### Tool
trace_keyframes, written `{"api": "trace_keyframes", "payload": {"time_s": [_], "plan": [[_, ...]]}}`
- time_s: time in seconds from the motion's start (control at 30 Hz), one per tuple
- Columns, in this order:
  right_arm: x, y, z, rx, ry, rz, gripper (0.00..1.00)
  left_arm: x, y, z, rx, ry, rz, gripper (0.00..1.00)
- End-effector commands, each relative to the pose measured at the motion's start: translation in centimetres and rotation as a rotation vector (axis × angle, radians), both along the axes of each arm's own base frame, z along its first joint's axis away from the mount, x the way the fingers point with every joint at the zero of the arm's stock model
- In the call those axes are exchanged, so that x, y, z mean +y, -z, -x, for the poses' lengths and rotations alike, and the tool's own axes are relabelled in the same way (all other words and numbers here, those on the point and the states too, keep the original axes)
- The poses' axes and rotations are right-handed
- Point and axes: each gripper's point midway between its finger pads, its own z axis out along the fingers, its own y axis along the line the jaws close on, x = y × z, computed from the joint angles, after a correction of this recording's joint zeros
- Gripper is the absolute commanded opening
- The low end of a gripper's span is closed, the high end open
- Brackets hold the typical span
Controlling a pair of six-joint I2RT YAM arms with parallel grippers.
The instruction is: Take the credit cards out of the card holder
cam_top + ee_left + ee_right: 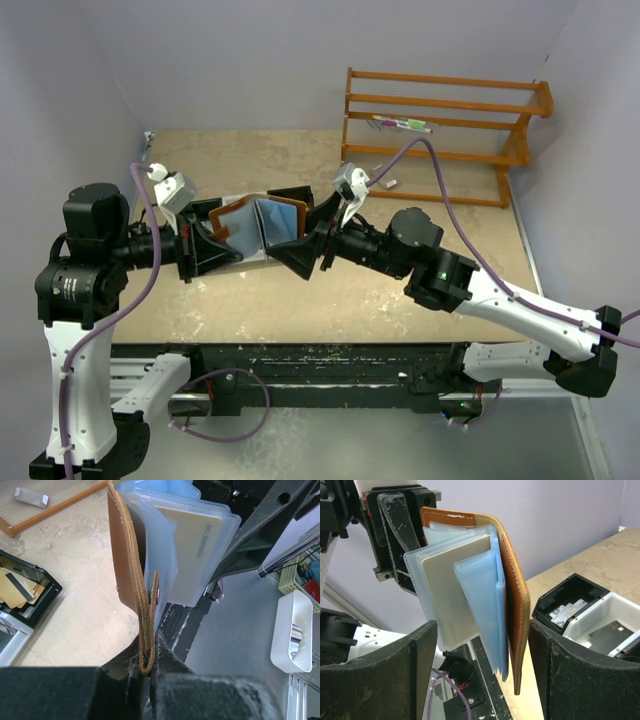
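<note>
The brown leather card holder [262,222] hangs open in the air between the two arms, its pale blue clear sleeves fanned out. My left gripper [149,655] is shut on the holder's leather cover [127,565] near the snap. A whitish-tan credit card [197,545] sits inside one sleeve. My right gripper [482,645] is open, and the fingers straddle the lower ends of the sleeves [480,605] and the cover [512,595] without pinching them. The tan card [447,590] faces the right wrist camera. In that view the left gripper [395,530] holds the holder from behind.
A black-and-white compartment tray [580,610] lies on the table under the holder, with yellowish striped pieces in one black section [20,587]. An orange wooden rack [440,120] holding pens stands at the back right. A white bin [295,630] sits off the table's near edge.
</note>
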Motion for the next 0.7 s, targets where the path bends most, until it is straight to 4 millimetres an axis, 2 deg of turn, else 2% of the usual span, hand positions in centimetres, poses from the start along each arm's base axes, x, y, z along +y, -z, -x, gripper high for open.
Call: {"api": "trace_keyframes", "payload": {"time_s": [0.0, 0.23, 0.5, 0.67], "plan": [[-0.8, -2.5, -1.1, -0.043, 0.071, -0.041, 0.74, -0.1, -1.2, 0.3, -0.052, 0.021, 0.009, 0.0], [-0.9, -2.7, 0.0, -0.072, 0.019, -0.071, 0.76, -0.2, -1.3, 0.2, -0.044, 0.024, 0.013, 0.0], [-1.8, -2.1, -2.6, -0.033, 0.172, -0.014, 0.65, -0.4, -1.8, 0.5, -0.043, 0.043, 0.033, 0.0], [-2.5, -2.0, -3.2, -0.032, 0.227, -0.009, 0.65, -0.5, -2.0, 0.8, -0.043, 0.059, 0.042, 0.0]]}}
